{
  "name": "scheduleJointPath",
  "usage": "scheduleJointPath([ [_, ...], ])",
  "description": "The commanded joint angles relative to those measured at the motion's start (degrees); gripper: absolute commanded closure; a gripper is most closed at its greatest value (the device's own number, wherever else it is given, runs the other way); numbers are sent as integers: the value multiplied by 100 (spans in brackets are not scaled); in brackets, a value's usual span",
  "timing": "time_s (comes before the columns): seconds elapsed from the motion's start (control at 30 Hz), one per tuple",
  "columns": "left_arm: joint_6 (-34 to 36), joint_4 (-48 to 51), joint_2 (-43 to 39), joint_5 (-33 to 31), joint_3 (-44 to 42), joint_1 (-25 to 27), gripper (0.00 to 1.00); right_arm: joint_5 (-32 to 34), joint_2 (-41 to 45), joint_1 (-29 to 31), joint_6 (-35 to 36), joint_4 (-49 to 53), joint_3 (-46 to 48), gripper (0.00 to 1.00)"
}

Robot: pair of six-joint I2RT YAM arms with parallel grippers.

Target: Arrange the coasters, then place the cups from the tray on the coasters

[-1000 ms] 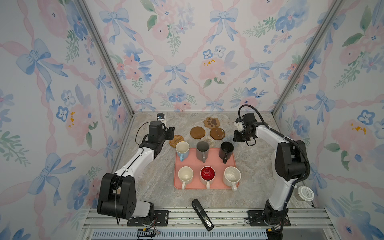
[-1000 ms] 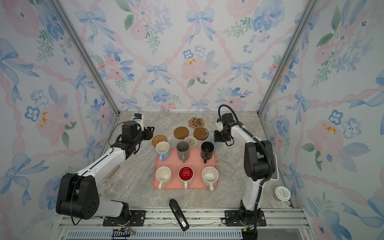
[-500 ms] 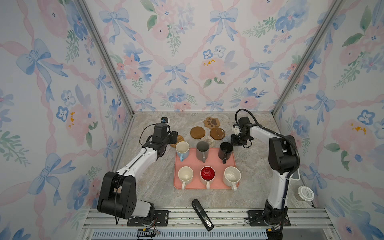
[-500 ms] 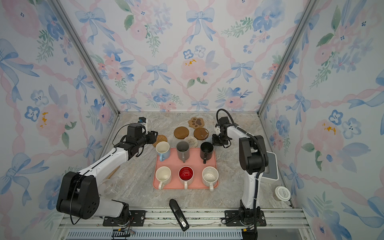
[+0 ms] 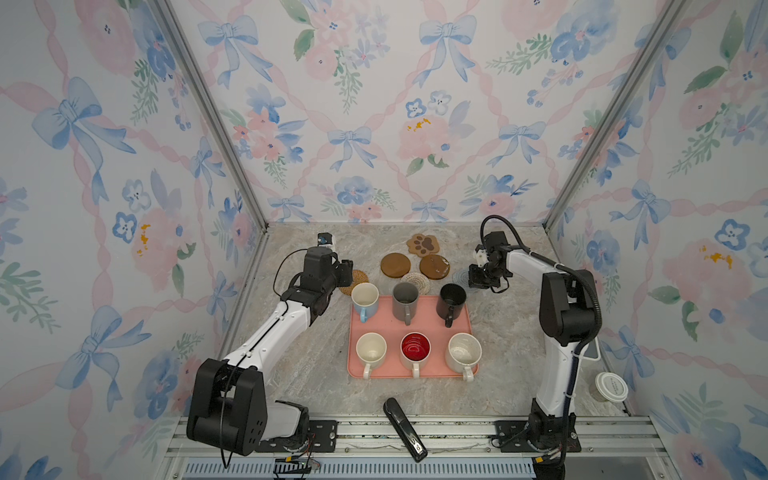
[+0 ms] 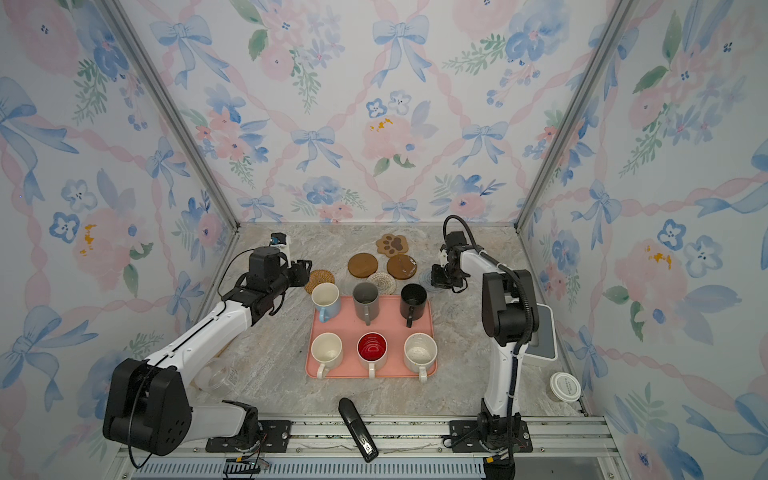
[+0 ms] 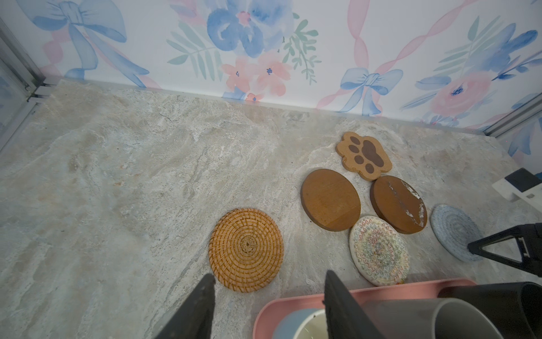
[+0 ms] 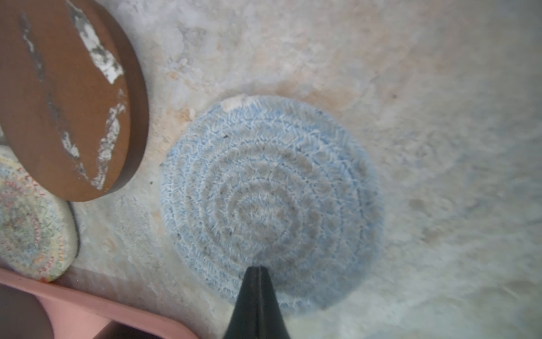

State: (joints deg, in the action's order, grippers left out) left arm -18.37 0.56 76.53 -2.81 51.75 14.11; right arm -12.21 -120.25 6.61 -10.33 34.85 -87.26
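Observation:
Six cups stand on the pink tray (image 5: 428, 325): light blue (image 5: 365, 297), grey (image 5: 405, 296), black (image 5: 452, 297), cream (image 5: 370, 351), red-inside (image 5: 414, 348) and speckled (image 5: 463, 352). Behind the tray lie the coasters: rattan (image 7: 246, 249), two brown rounds (image 5: 395, 264) (image 5: 434, 266), paw print (image 5: 423, 244), cream crochet (image 5: 415, 281) and pale blue (image 8: 269, 199). My left gripper (image 7: 269, 276) is open and empty, hovering between the rattan coaster and the tray's corner. My right gripper (image 8: 257, 268) is shut, its tip over the near edge of the pale blue coaster.
A black stapler-like object (image 5: 405, 428) lies at the front edge. A lidded paper cup (image 5: 611, 386) stands front right, with a grey-white box (image 6: 542, 332) by the right wall. A clear plastic cup (image 6: 216, 378) sits under the left arm. Walls close in the back and sides.
My right gripper has come down and nearer, onto the pale blue coaster. The left gripper has shifted slightly toward the rattan coaster.

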Motion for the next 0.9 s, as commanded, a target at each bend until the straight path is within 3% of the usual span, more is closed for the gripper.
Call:
scheduleJointPath([
  [0.0, -105, 29, -168, -111, -82, 47, 44, 411, -82, -214, -78, 189, 204, 100],
  [0.53, -158, 48, -297, -141, -215, 73, 44, 578, 268, -529, -102, 173, 544, 100],
  [0.87, -192, 50, -427, -157, -200, 99, 43, -18, 1067, -502, -321, -385, 422, 100],
])
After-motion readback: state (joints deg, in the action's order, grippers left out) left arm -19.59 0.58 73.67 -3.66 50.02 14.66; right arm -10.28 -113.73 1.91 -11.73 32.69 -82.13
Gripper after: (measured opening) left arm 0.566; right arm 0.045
